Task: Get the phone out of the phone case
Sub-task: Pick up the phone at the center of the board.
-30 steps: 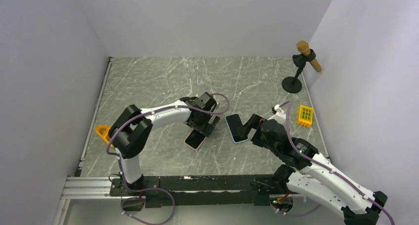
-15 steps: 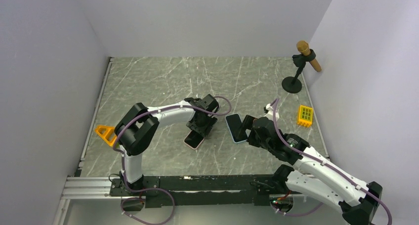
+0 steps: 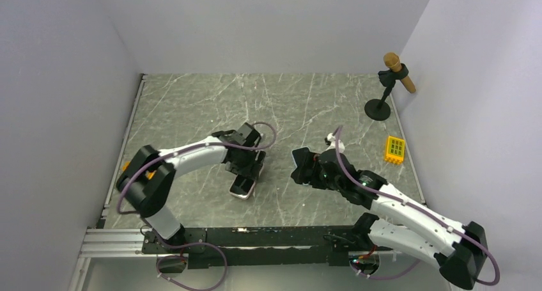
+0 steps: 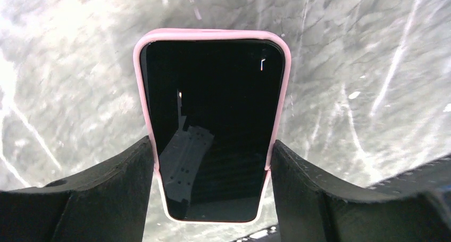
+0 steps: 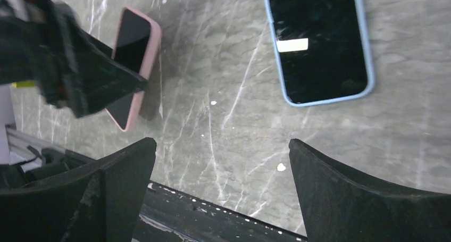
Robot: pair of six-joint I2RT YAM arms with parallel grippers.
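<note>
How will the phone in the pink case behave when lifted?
The phone in the pink case looks flat and stiff, so it probably will not flex. The screen is glossy, perhaps slippery, but the left gripper presses the case edges, likely grippier.

in the left wrist view the marble table [image 4: 64, 66] is washed out by glare and blurred, and reflections are carried on the phone [image 4: 213, 125].
</note>
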